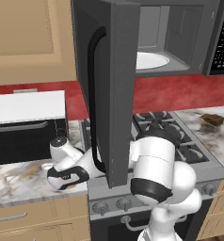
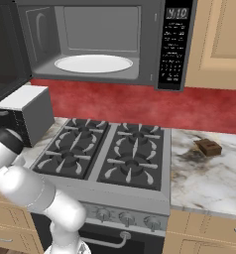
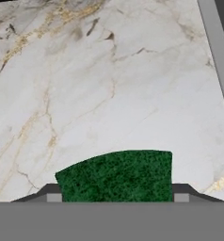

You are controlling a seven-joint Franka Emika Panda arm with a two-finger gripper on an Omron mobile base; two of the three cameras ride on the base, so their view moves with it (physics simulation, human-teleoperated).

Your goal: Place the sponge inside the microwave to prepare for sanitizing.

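Note:
The green sponge (image 3: 116,174) is held above the marble counter (image 3: 109,84), between my two dark fingertips (image 3: 53,194). My gripper (image 3: 117,194) has closed in on the sponge's two sides, with no real gap left at either fingertip. In the left base view my hand (image 1: 67,175) reaches down low over the counter to the left of the stove. The microwave (image 2: 90,44) hangs above the stove, with its door (image 1: 111,94) swung wide open. Its white round plate (image 2: 93,63) is bare.
The open microwave door juts forward over the stove's left edge, right beside my arm. A white-topped black oven box (image 1: 27,124) stands behind my hand. The gas stove (image 2: 110,149) lies to the right, and a small brown object (image 2: 208,147) sits on the right counter.

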